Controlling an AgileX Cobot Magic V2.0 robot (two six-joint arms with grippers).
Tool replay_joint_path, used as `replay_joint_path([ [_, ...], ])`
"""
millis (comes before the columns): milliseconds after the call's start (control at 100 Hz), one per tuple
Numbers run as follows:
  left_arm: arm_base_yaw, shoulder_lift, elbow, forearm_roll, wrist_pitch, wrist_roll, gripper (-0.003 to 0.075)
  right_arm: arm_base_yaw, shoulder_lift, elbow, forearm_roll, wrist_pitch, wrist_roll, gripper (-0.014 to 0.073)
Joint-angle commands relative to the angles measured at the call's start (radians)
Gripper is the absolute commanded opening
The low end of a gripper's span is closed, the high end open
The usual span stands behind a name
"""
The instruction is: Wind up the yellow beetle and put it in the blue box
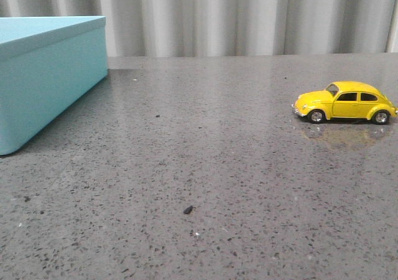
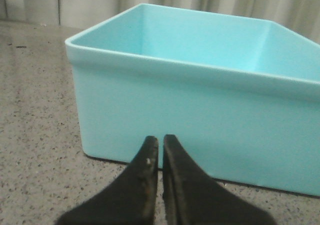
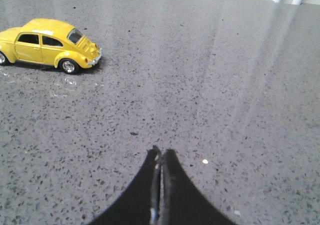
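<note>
The yellow beetle (image 1: 346,102) stands on its wheels at the right of the grey speckled table, nose pointing left. It also shows in the right wrist view (image 3: 49,45), well away from my right gripper (image 3: 161,153), which is shut and empty above bare table. The blue box (image 1: 43,74) stands open at the far left. In the left wrist view the blue box (image 2: 200,115) fills the frame, its inside empty as far as I see. My left gripper (image 2: 160,140) is shut and empty just in front of the box's near wall. Neither arm shows in the front view.
A small dark crumb (image 1: 188,210) lies on the table (image 1: 205,162) near the front middle. A pleated grey curtain (image 1: 249,15) hangs behind the table's far edge.
</note>
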Motion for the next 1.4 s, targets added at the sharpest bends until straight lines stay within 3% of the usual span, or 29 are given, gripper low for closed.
replay_joint_path([
  [0,0.004,-0.031,0.025,-0.007,-0.121,-0.008,-0.0021,-0.008,-0.019,0.023,-0.019,-0.114,-0.009,-0.0064],
  [390,0.004,-0.031,0.025,0.023,-0.129,0.002,-0.0021,-0.008,-0.019,0.023,-0.019,-0.245,-0.009,-0.0064],
  [1390,0.004,-0.031,0.025,0.061,-0.130,0.002,-0.0021,-0.008,-0.019,0.023,-0.019,-0.302,-0.009,-0.0064],
])
